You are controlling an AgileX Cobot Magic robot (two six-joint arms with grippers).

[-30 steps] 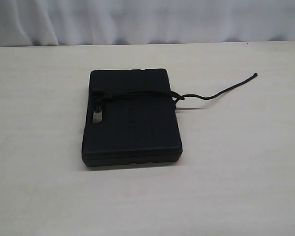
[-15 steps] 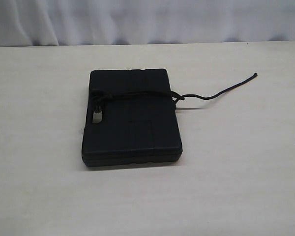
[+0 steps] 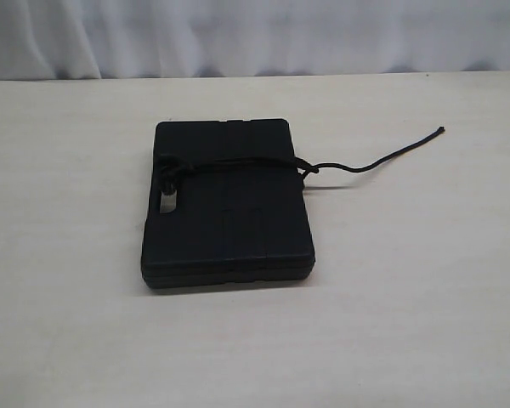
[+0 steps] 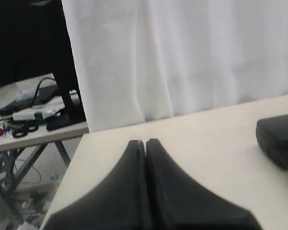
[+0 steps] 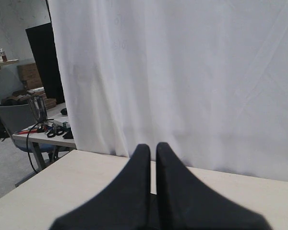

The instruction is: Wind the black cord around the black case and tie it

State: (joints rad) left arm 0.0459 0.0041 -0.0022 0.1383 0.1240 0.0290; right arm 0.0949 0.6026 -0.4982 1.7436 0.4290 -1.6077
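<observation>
The black case (image 3: pixel 228 204) lies flat in the middle of the pale table. The black cord (image 3: pixel 238 162) runs across its far half, with a knot by the handle cut-out on its left side. A loose tail (image 3: pixel 382 158) trails off to the right over the table. Neither arm shows in the exterior view. My left gripper (image 4: pixel 145 142) is shut and empty above the table, with a corner of the case (image 4: pixel 278 139) at the edge of its view. Facing the white curtain, my right gripper (image 5: pixel 153 146) is shut with nothing in it.
A white curtain (image 3: pixel 255 34) hangs behind the table's far edge. In the left wrist view the table's side edge (image 4: pixel 72 163) drops off toward a cluttered workbench (image 4: pixel 33 117). Another bench and a chair (image 5: pixel 24 122) stand beyond the table in the right wrist view.
</observation>
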